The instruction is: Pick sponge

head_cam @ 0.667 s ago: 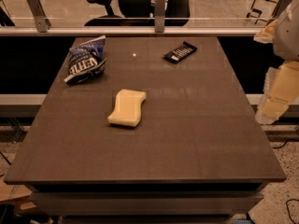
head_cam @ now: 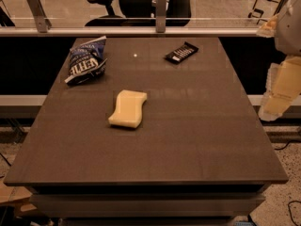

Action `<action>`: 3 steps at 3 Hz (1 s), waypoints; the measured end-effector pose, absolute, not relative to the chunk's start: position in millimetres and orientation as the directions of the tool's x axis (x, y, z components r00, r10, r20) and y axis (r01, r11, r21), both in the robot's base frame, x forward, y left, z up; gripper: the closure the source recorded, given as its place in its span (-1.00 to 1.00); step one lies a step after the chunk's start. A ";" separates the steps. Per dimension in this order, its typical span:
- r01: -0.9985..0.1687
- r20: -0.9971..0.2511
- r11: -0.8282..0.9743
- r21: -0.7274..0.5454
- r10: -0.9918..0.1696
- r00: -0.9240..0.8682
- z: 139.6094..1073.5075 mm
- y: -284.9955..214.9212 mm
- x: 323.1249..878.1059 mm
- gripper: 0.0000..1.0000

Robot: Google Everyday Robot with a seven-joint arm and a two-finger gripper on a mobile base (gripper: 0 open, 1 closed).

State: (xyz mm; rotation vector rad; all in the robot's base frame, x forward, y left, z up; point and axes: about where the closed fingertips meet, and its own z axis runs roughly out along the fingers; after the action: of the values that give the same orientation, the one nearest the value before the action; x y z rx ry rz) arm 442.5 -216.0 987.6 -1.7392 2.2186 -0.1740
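The sponge [head_cam: 128, 108] is a pale yellow foam block with pinched sides. It lies flat on the dark table [head_cam: 188, 140], left of the middle. My gripper [head_cam: 277, 95] hangs off the table's right edge, at about the sponge's height in the picture and far to its right. It touches nothing on the table. Only part of the pale arm shows at the frame edge.
A blue crinkled chip bag [head_cam: 87, 60] lies at the back left of the table. A small black wrapped bar [head_cam: 181, 52] lies at the back, right of centre. A rail with glass runs behind the table, with an office chair [head_cam: 127, 4] beyond it.
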 end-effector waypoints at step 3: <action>-0.859 -0.107 -0.108 -0.500 -0.977 0.185 1015.4 -184.2 443.8 -1.00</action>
State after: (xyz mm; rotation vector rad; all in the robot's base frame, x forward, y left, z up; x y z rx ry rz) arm 443.8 -184.2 1015.4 -2.0146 1.7185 -0.3457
